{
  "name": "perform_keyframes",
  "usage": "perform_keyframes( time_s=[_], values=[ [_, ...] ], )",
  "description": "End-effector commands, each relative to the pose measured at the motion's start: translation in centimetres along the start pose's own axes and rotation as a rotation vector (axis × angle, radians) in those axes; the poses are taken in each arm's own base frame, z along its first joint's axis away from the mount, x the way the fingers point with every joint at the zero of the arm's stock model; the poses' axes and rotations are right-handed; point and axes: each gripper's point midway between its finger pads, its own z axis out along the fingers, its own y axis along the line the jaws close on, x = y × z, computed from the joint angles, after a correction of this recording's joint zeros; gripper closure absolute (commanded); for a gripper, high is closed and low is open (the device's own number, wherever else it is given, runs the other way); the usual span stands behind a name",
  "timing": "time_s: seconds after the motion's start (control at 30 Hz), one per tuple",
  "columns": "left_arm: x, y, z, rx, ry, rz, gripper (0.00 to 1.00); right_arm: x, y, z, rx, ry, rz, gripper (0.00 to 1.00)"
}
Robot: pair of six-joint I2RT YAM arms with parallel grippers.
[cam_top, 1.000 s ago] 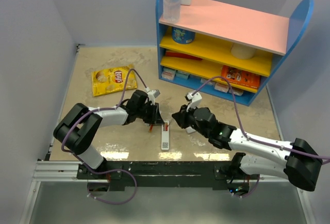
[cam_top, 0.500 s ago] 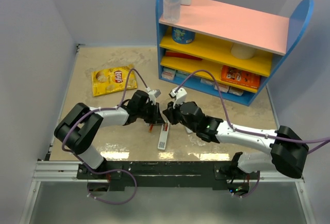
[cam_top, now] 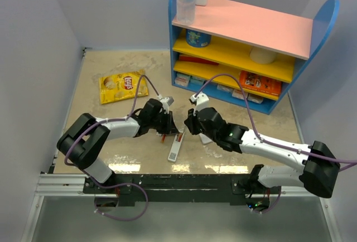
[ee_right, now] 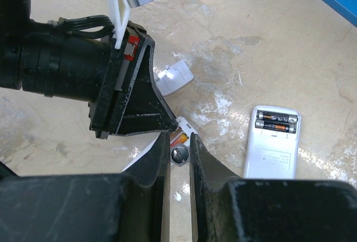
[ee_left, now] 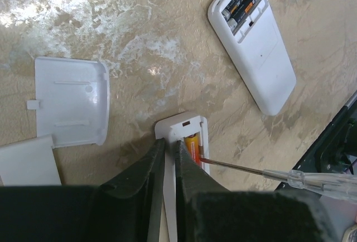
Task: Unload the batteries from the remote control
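Observation:
The slim white remote control [cam_top: 174, 150] lies back up on the table, its battery slot open at the far end [ee_left: 187, 125]. One red-orange battery [ee_left: 192, 143] sits in the slot, also seen between the two grippers as an orange battery [ee_right: 177, 138]. My left gripper [ee_left: 169, 141] is shut on the remote's side wall just beside the slot. My right gripper [ee_right: 179, 137] is shut on a thin screwdriver [ee_right: 179, 154] with a clear handle [ee_left: 295, 178]. Its metal tip touches the battery. Both grippers meet over the remote's far end, left gripper [cam_top: 169, 126] and right gripper [cam_top: 188, 127].
A wider white device [ee_left: 251, 35] with two dark batteries in its open bay lies to the right. A flat white cover [ee_left: 70, 100] and another white piece [ee_left: 25, 164] lie to the left. A chips bag [cam_top: 122, 86] and a blue shelf [cam_top: 251, 47] stand farther back.
The right arm turned a little, keeping the screwdriver at the remote's slot. The remote's near end has swung a little left. The left fingers have narrowed onto the remote's wall.

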Motion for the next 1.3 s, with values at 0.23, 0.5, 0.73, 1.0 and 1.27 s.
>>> perform_keyframes(
  time_s=[0.23, 0.5, 0.73, 1.0, 1.27],
  values=[
    [-0.5, -1.7, -0.9, 0.010, -0.010, 0.010, 0.81, -1.3, 0.2, -2.3, -0.029, 0.091, -0.101, 1.00],
    [-2.6, -1.9, -1.8, -0.033, -0.052, 0.038, 0.72, -2.1, 2.4, -2.8, -0.136, 0.076, -0.043, 1.00],
    [-5.6, -1.8, -4.6, -0.050, -0.131, 0.039, 0.70, -4.9, 4.1, -3.6, -0.219, -0.036, 0.011, 1.00],
    [-4.4, -0.1, -7.0, -0.066, -0.131, 0.053, 0.69, -5.8, 3.7, -1.7, -0.154, -0.054, -0.025, 1.00],
    [-3.3, 0.1, -7.6, -0.059, -0.134, 0.054, 0.69, -4.9, 7.3, -1.7, -0.335, -0.001, 0.041, 1.00]
  ],
)
